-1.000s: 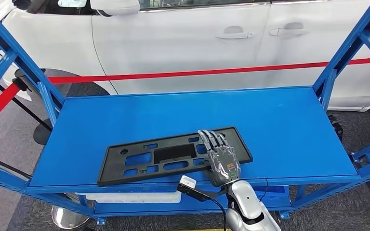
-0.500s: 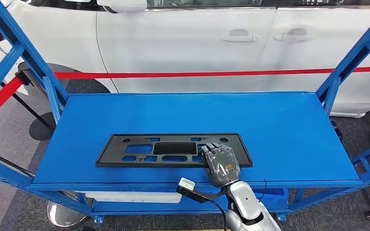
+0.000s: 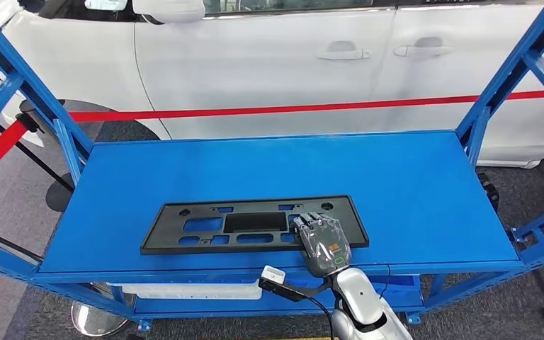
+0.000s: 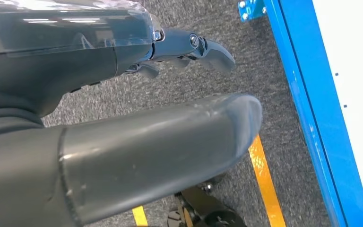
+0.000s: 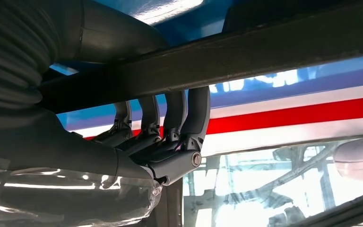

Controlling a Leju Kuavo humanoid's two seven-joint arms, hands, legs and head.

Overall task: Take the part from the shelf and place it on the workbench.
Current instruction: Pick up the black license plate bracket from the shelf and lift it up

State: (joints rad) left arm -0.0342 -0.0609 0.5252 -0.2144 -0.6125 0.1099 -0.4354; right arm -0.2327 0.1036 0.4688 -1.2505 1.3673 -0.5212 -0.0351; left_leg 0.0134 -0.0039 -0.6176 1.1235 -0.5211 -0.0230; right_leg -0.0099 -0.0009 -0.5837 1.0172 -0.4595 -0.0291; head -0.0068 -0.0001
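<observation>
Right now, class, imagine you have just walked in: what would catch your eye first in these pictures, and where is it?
First, the long black plastic part, full of cut-outs, lying flat near the front edge of the blue shelf. The right hand grips the part's right end, fingers curled over its edge. Behind the shelf stands a white car beyond a red barrier tape.

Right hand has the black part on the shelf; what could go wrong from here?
The right hand grips the part near one end, so the long free end may sag or twist on lifting. The free end could also catch the shelf or its posts. The left hand hangs by the floor, giving no support.
</observation>
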